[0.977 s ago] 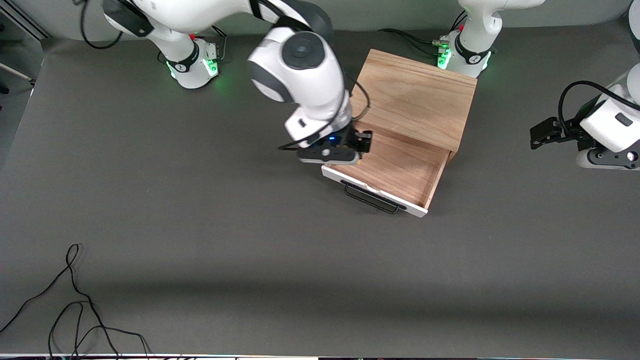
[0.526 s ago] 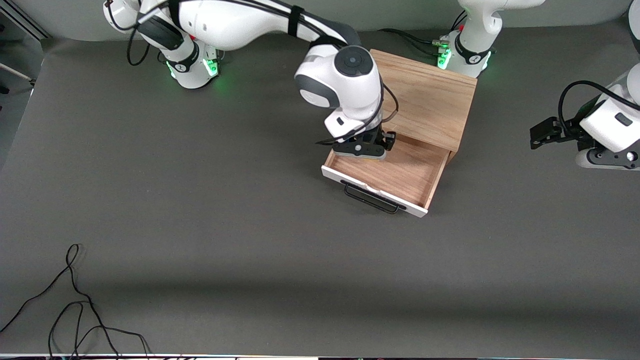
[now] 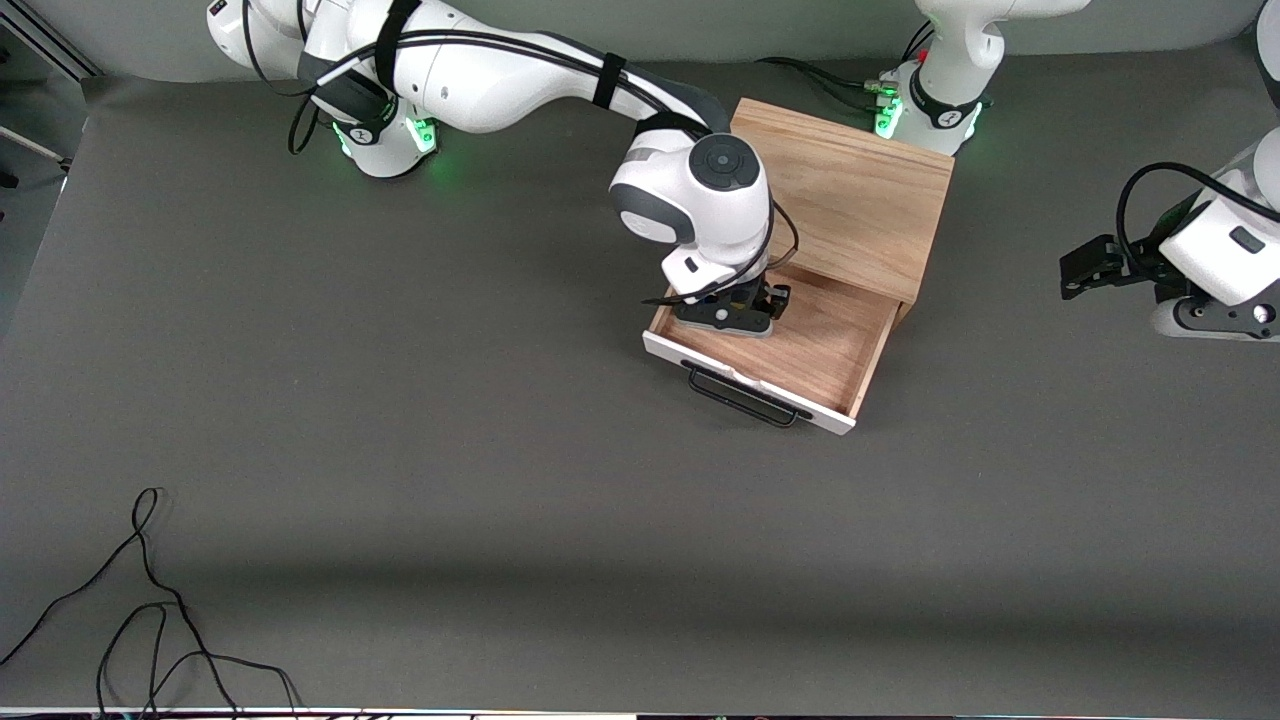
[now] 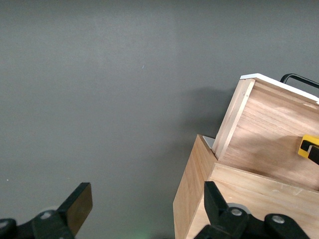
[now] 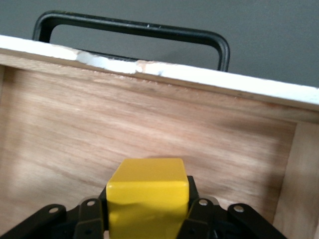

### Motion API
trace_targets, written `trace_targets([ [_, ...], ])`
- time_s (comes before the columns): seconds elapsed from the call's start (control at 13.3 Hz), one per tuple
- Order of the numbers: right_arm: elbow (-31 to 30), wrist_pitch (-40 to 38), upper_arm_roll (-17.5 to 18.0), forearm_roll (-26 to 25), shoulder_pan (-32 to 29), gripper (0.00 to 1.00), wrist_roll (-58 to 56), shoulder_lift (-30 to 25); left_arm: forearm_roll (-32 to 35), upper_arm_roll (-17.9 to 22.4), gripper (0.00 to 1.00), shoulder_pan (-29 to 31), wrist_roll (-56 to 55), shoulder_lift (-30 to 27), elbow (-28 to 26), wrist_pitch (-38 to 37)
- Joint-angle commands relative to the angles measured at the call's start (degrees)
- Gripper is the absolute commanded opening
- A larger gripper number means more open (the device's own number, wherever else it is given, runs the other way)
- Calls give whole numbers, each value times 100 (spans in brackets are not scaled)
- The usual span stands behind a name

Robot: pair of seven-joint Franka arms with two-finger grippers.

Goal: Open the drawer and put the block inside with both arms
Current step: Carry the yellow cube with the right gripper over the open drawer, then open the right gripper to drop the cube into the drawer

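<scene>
The drawer (image 3: 822, 352) stands pulled out of the light-wood cabinet (image 3: 850, 190), with its white front and black handle (image 3: 745, 398) toward the front camera. My right gripper (image 3: 738, 312) is down inside the drawer, near the middle of its width. It is shut on the yellow block (image 5: 148, 191), which it holds just over the drawer floor (image 5: 149, 124). The wrist hides the block in the front view; it shows in the left wrist view (image 4: 309, 146). My left gripper (image 3: 1085, 265) waits open and empty off the cabinet's side, at the left arm's end (image 4: 144, 201).
A loose black cable (image 3: 150, 600) lies on the grey table near the front camera at the right arm's end. The cabinet's flat top rises above the drawer. The drawer handle (image 5: 134, 30) juts out over the table.
My right arm has swung over the drawer and come down into it with the block. The left arm has not moved.
</scene>
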Motion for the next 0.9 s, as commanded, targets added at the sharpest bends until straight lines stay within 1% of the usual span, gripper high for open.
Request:
trace_targets([
  [0.0,176,-56,-89,-388,215,100,249,76,18,67,100,-55,94,-44,-41,83],
  [0.08,176,-56,-90,-468,250,100,258,120,18,67,100,-64,94,-44,-41,84],
  [0.45,272,-65,-90,-469,233,100,214,76,18,67,100,-55,94,-44,-41,83],
  [0.75,430,-214,-90,-408,145,100,214,-309,18,67,100,-55,94,-44,-41,75],
  [0.83,430,-389,-90,-329,-3,100,214,-467,18,67,100,-55,94,-44,-41,75],
])
